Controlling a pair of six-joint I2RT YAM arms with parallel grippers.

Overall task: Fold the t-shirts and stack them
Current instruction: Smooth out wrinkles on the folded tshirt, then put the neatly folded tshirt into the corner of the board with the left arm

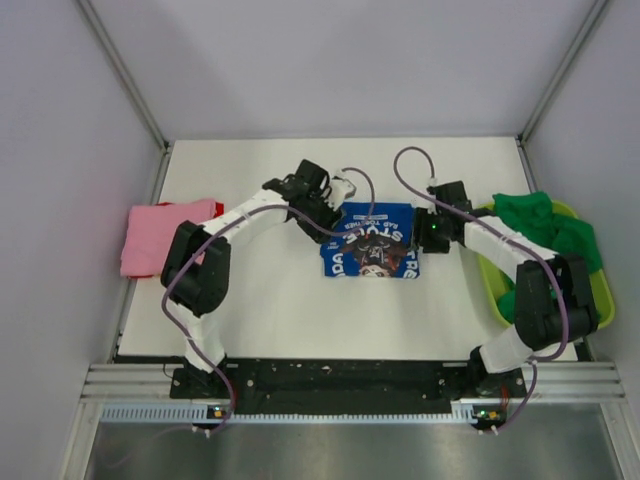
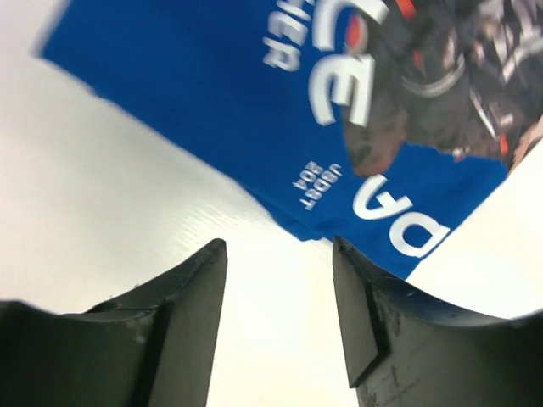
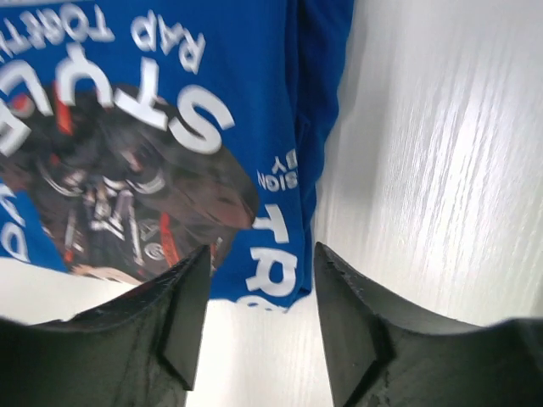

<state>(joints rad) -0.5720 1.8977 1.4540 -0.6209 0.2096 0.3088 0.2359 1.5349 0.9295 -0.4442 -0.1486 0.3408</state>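
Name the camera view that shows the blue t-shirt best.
The top external view: the whole folded blue t-shirt shows there. The left wrist view catches only a corner with lettering; the right wrist view shows part of the print and one edge.

The white table [image 1: 270, 310] carries a folded blue t-shirt [image 1: 372, 255] at its middle, a folded pink t-shirt [image 1: 160, 240] at its left edge and a lime-green basket [image 1: 487, 280] at its right edge.

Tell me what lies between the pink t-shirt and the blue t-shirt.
In the top view, bare table, with the left arm reaching over it.
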